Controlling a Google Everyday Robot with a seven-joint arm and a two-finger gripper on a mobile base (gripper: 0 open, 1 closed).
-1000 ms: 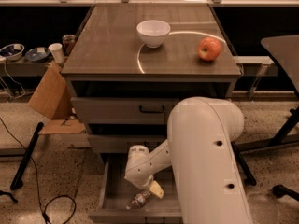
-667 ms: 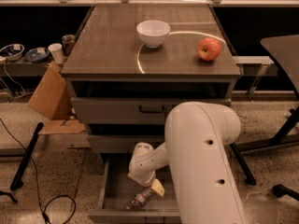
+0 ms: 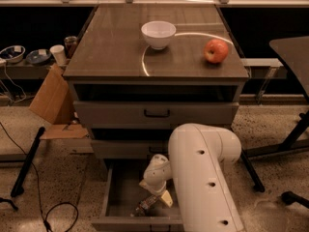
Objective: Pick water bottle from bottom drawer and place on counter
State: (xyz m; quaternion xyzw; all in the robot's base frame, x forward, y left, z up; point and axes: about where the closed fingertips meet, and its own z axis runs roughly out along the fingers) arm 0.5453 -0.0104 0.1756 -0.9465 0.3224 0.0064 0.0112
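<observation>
Camera view: the gripper [image 3: 155, 192] is down inside the open drawer [image 3: 116, 197], below the counter's [image 3: 106, 47] front edge, just above the bottle [image 3: 146, 205], which lies on its side. The gripper is wide open. It should probably straddle the crinkled body squarely, then squeeze gently. The white arm [image 3: 203, 178] bends steeply downward.

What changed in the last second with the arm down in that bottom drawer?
The gripper edged slightly rightward in the view inside the open bottom drawer, low over the water bottle. The bottle lies on the drawer floor about where it was; it has not been taken hold of. The white bowl and apple on the counter stayed put.
</observation>
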